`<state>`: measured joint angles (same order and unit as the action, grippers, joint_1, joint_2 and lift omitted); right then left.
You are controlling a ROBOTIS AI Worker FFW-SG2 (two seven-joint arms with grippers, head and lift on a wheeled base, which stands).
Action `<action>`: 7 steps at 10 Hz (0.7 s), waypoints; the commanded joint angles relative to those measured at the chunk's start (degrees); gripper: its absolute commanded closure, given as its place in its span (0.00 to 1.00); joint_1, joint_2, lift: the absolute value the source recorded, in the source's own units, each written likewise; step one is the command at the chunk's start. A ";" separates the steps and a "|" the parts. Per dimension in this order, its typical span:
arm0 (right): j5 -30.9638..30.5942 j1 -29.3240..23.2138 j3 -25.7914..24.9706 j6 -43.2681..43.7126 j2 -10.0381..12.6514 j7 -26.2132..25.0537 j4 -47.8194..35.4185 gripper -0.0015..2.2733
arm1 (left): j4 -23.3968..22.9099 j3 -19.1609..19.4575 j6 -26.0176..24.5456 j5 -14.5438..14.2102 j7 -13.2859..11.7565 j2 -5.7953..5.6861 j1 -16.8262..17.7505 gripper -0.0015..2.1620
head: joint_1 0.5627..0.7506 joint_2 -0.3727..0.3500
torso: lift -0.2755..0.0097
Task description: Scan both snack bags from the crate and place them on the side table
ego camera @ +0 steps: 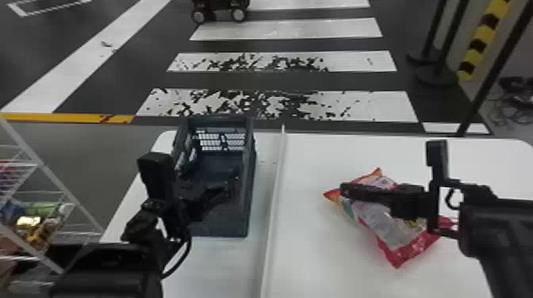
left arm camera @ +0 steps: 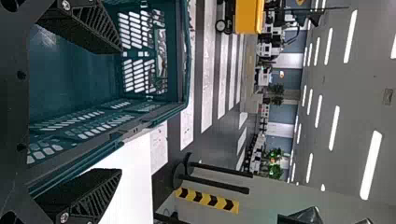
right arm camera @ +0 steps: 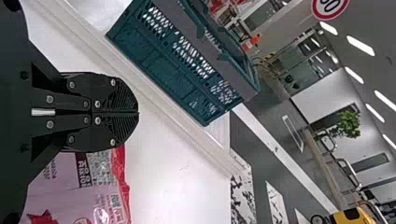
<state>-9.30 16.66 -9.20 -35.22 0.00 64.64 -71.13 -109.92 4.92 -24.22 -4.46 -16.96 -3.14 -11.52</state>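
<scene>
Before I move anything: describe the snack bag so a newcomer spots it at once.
Start at the white tabletop, divided by a narrow pale strip running away from the robot. Right of that strip lies the snack bag, partly hidden by the right pincer in the head view. Its red edging and orange corners set it apart from the dark, open-topped crate left of the strip.
</scene>
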 commanded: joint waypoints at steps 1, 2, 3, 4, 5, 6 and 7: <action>-2.74 0.39 -0.03 1.51 0.05 -0.65 1.78 0.97 | 0.06 0.00 0.00 -0.38 0.00 -0.29 0.10 0.04 | 0.70 0.67 | 0.62; -3.97 0.74 -0.29 3.27 0.05 -1.36 2.84 0.97 | 0.06 0.00 0.00 -0.47 0.00 -0.38 0.01 0.04 | 0.70 0.67 | 0.62; -4.41 0.92 -0.64 3.80 0.05 -2.32 3.45 0.97 | 0.06 0.00 0.00 -0.55 0.00 -0.38 0.01 0.04 | 0.70 0.66 | 0.62; -4.59 1.01 -1.35 4.15 0.05 -2.68 3.89 0.97 | 0.06 0.00 0.00 -0.55 0.00 -0.46 -0.08 0.04 | 0.70 0.65 | 0.62; -5.20 1.01 -2.40 4.68 0.05 -3.29 4.24 0.97 | 0.06 0.00 0.00 -0.64 0.00 -0.55 -0.08 0.04 | 0.70 0.65 | 0.62; -5.64 1.01 -3.19 5.73 -0.35 -3.38 4.68 0.97 | -0.03 0.00 0.00 -0.91 0.00 -0.55 -0.08 0.04 | 0.70 0.64 | 0.62; -6.08 1.01 -4.34 5.91 -0.79 -3.55 4.86 0.97 | -0.03 0.00 0.00 -0.91 0.00 -0.55 0.01 0.04 | 0.70 0.62 | 0.62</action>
<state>-15.11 17.66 -12.92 -29.51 -0.57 61.09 -66.40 -109.91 4.92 -24.22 -5.34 -16.97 -3.69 -11.58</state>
